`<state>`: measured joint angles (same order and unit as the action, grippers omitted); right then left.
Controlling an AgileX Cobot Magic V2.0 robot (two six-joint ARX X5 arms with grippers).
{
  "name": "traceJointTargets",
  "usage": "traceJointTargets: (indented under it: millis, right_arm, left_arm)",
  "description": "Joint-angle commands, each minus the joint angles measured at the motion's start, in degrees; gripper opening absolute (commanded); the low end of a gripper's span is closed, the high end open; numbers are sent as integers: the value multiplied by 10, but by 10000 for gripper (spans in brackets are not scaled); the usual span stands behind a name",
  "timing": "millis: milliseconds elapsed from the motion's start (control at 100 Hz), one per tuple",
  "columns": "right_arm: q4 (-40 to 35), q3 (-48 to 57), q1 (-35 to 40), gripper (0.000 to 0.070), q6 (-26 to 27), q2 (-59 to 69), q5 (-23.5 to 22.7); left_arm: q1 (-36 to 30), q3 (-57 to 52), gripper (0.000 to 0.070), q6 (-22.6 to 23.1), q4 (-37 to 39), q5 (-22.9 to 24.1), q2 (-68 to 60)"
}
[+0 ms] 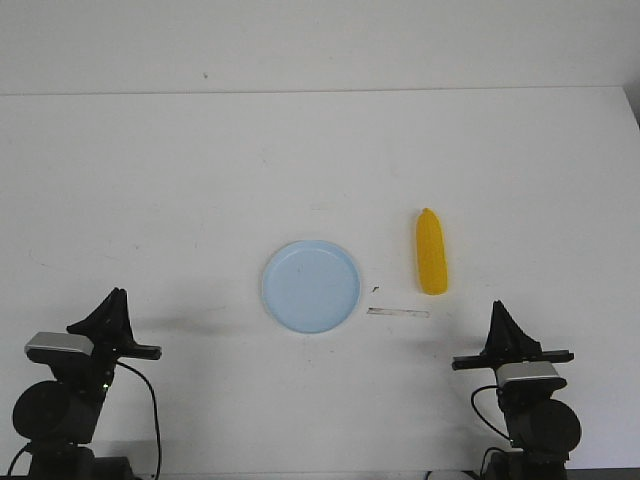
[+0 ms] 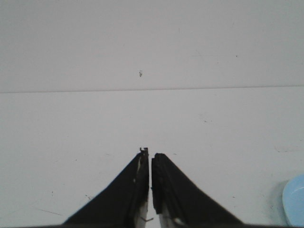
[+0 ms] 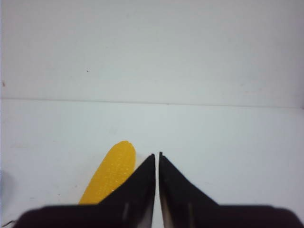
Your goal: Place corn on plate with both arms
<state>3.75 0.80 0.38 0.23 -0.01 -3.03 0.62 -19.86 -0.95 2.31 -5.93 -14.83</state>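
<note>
Front view, read from the left: the black jointed left arm [image 1: 65, 385] sits folded low at the near left corner of the white bench [image 1: 150, 180], its left gripper [image 1: 117, 297] pointing forward with nothing in it; in the left wrist view the jaws stand together, only a thin slit between the tips. Near the middle of the bench lies the round, shallow, pale light-blue plastic plate [image 1: 311, 286], bare, about midway between the two arms, which I judge puts it within reach of either. Just right of the plate a small dark fleck [image 1: 375, 289] and a short pale strip, perhaps tape [image 1: 398, 313], lie flat on the bench. Further right is the bright yellow, tapering toy corn cob [image 1: 431, 252], lying on the bench near the plate but apart from it, lengthwise away from the robot with its rounded tip at the far end. It sits ahead of the black right arm [image 1: 530, 400], so that arm looks the natural one to take it first. The right gripper [image 1: 499, 318] also has its jaws together and holds nothing; in its wrist view the corn lies just beside the fingertips [image 3: 148, 167], not between them. The bench is plain matt white with a few faint scuffs, and a bare white wall [image 1: 320, 45] rises behind it
</note>
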Motion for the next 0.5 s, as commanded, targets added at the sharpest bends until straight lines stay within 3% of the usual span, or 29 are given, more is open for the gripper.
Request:
traceJointTargets:
  millis: [0, 490]
  right_arm:
    - [7, -1, 1, 15, 1, 1, 0]
    - [7, -1, 1, 15, 1, 1, 0]
  left_arm:
    - [1, -4, 1, 5, 5, 0, 13]
    - [1, -4, 1, 9, -8, 0, 52]
